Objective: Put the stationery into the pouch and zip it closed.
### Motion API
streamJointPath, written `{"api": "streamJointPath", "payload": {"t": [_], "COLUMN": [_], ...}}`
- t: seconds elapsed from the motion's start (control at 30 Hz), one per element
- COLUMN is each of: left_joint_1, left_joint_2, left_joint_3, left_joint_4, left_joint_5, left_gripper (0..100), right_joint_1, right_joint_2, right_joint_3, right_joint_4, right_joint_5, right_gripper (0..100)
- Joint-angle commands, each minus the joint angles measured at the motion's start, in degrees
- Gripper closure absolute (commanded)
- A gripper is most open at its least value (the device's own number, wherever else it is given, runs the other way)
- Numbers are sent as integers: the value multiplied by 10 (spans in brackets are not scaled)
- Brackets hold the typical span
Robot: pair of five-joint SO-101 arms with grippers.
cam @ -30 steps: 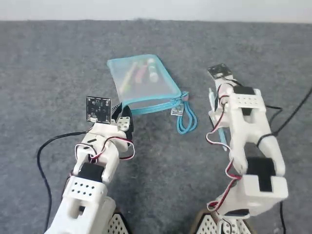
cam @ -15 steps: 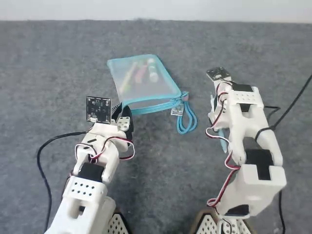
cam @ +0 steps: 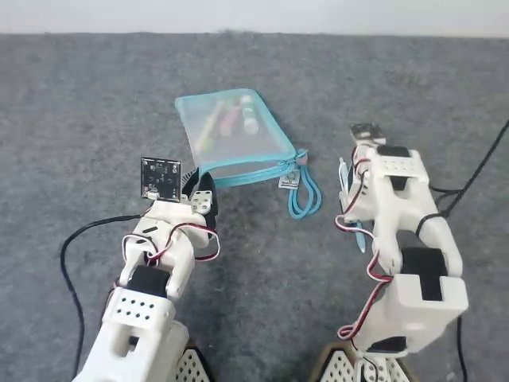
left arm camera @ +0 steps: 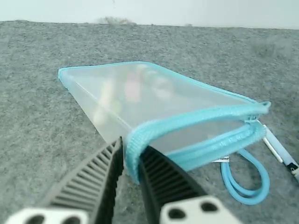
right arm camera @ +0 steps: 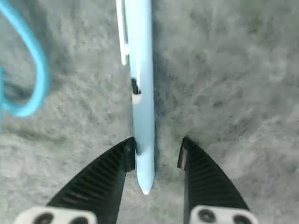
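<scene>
Right wrist view first: the right gripper (right arm camera: 156, 149) sits low over the grey carpet (right arm camera: 233, 70) with its jaws apart, and the light blue pen (right arm camera: 142, 93) lies flat between them. The pen's pointed end rests close against one jaw, with open carpet between it and the other jaw, and its barrel runs straight away from the gripper, clip facing up. Just beside the barrel's far stretch curls part of a blue loop strap (right arm camera: 35, 79). From the left wrist, the left gripper (left arm camera: 131, 158) is pinched together on the teal zipper edge at the near corner of the clear pouch (left arm camera: 154, 102), the trim squeezed between the two ribbed jaws. The pouch lies flat on the carpet beyond that grip, and the two zipper bands along its mouth stand a little apart toward the strap end. Inside it I can make out a few stationery pieces (left arm camera: 133, 86), yellow, pink and whitish, blurred through the plastic. Looking down from the high view, the pouch lies in front of the left arm, its strap trails toward the right arm, and the pen lies apart from the pouch, mostly under the right arm.
</scene>
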Motion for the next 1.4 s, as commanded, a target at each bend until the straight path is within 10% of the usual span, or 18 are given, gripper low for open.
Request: {"api": "streamJointPath", "payload": {"t": [0.0,0.73,1.37], "left_joint_1": [6,3,7], "left_joint_2": [-4,-4,-1], "left_joint_3": [-3,-2,-2], "left_joint_4": [-18,-18,-18], "left_joint_5": [-10,-10,-10], "left_gripper": [988,988,988], "right_joint_1": [10,0,-245], "right_joint_2": [-41,-223,-520], "right_joint_3": [40,55,55], "right_joint_4": [-30,68,254], "right_joint_5": [25,37,135], "right_gripper": [847,992,992]}}
